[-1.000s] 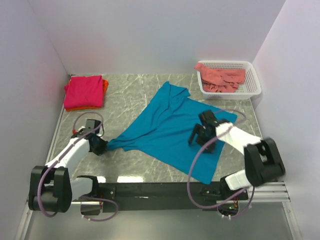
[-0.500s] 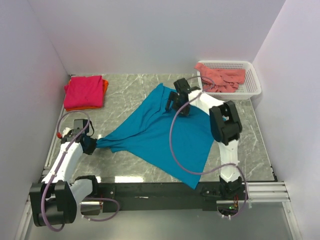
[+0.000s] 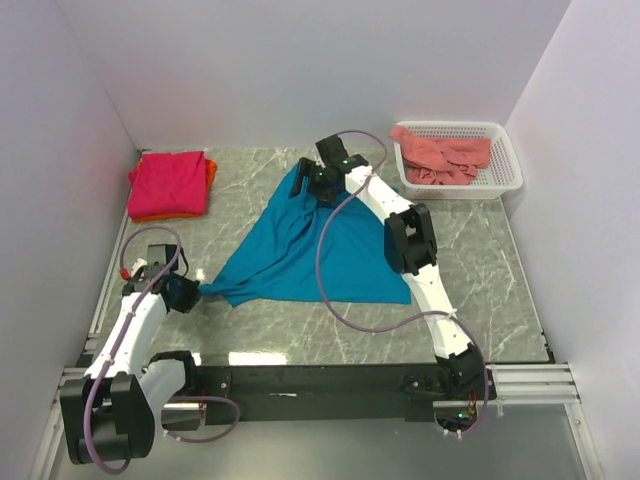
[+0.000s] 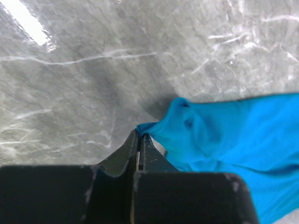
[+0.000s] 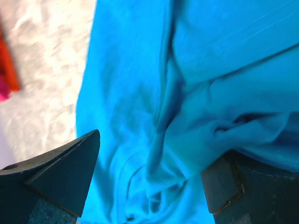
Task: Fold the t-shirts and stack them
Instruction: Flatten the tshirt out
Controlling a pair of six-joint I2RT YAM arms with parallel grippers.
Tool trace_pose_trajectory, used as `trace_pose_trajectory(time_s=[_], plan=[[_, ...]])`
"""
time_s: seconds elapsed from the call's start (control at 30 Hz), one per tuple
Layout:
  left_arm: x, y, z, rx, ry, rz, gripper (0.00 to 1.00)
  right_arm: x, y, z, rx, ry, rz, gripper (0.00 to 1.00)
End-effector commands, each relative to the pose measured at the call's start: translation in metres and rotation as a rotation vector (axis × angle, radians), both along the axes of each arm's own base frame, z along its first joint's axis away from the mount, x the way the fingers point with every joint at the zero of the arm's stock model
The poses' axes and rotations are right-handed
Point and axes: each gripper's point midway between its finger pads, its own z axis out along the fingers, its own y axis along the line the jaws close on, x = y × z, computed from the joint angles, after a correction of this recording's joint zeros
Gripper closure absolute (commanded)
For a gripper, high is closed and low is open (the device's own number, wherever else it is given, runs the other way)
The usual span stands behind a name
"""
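Four shirts all told on the marble table [image 3: 480,265]; the teal shirt [image 3: 290,255] was the one in play, spread out mid-table in a rough triangle, with one corner dragged toward the near left and another up at the far edge. The left gripper [image 3: 190,293] had its jaws pressed together on that near-left corner; the wrist view showed a bunched bit of teal cloth pinched right at the tips [image 4: 139,140], with the rest trailing off to the right. The right gripper [image 3: 318,180] was over the far corner with its jaws spread wide and rumpled cloth between them [image 5: 159,154]; honestly couldn't tell if the fingers touched it. The right arm [image 3: 405,235] lay stretched across the shirt, and its purple cable [image 3: 330,290] looped over the cloth, so a fair chunk was hidden from above. The magenta shirt [image 3: 167,182] sat folded in the far left corner on top of the orange shirt [image 3: 210,170], which only peeked out at the edge; the salmon shirt [image 3: 440,152] was crumpled in the white basket [image 3: 507,165] at the far right, well apart from the teal one.
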Motion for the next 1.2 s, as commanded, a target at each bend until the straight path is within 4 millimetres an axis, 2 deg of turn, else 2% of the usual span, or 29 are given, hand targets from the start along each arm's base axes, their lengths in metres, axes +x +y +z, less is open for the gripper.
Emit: trace_pose_trajectory(time_s=[0.0,0.03,0.07,0.1,0.13,0.17,0.2,0.3,0.33,0.37,0.4,0.47,0.5,0.57,0.6,0.67,0.7,0.8,1.17], plan=[[0.007,-0.007,0.011,-0.023,-0.066,-0.040,0.99,0.003,0.037,0.045,0.146,-0.096,0.080,0.11],[0.006,-0.008,0.012,-0.028,-0.073,-0.046,0.99,0.004,0.036,0.060,0.135,-0.130,0.087,0.11],[0.006,-0.009,0.014,-0.029,-0.088,-0.050,0.99,0.002,0.024,0.067,0.069,-0.152,0.092,0.10],[0.007,-0.010,0.014,-0.031,-0.098,-0.053,0.99,-0.004,0.013,0.096,0.044,-0.190,0.086,0.10],[0.008,-0.011,0.016,-0.036,-0.112,-0.058,0.99,-0.013,0.001,0.104,0.004,-0.188,0.080,0.09],[0.009,-0.012,0.018,-0.037,-0.128,-0.059,0.99,-0.013,-0.016,0.112,-0.064,-0.225,0.046,0.09],[0.009,-0.013,0.019,-0.037,-0.133,-0.066,0.99,-0.036,-0.035,0.124,-0.102,-0.224,0.031,0.08],[0.010,-0.015,0.023,-0.037,-0.156,-0.083,0.99,-0.062,-0.076,0.136,-0.189,-0.262,-0.056,0.05],[0.010,-0.014,0.023,-0.035,-0.157,-0.082,0.99,-0.090,-0.099,0.132,-0.231,-0.237,-0.088,0.05],[0.009,-0.014,0.024,-0.030,-0.155,-0.085,0.99,-0.103,-0.114,0.128,-0.247,-0.215,-0.141,0.04],[0.009,-0.016,0.024,-0.031,-0.156,-0.094,0.99,-0.130,-0.143,0.116,-0.297,-0.188,-0.192,0.04],[0.010,-0.021,0.024,-0.049,-0.163,-0.119,0.99,-0.161,-0.168,0.099,-0.316,-0.143,-0.254,0.03],[0.010,-0.022,0.025,-0.054,-0.165,-0.125,0.99,-0.190,-0.194,0.081,-0.344,-0.097,-0.292,0.03],[0.009,-0.025,0.025,-0.057,-0.166,-0.138,0.99,-0.218,-0.220,0.062,-0.350,-0.026,-0.348,0.03],[0.010,-0.026,0.026,-0.059,-0.169,-0.144,0.99,-0.239,-0.245,0.046,-0.367,0.020,-0.397,0.03],[0.010,-0.027,0.028,-0.059,-0.174,-0.153,0.99,-0.269,-0.267,0.030,-0.387,0.057,-0.435,0.03],[0.010,-0.028,0.027,-0.057,-0.172,-0.155,0.99,-0.275,-0.274,0.026,-0.383,0.066,-0.459,0.04],[0.011,-0.027,0.028,-0.051,-0.171,-0.154,0.99,-0.286,-0.279,0.016,-0.360,0.072,-0.474,0.06],[0.009,-0.028,0.028,-0.048,-0.167,-0.151,0.99,-0.284,-0.262,-0.020,-0.335,0.189,-0.424,0.33]])
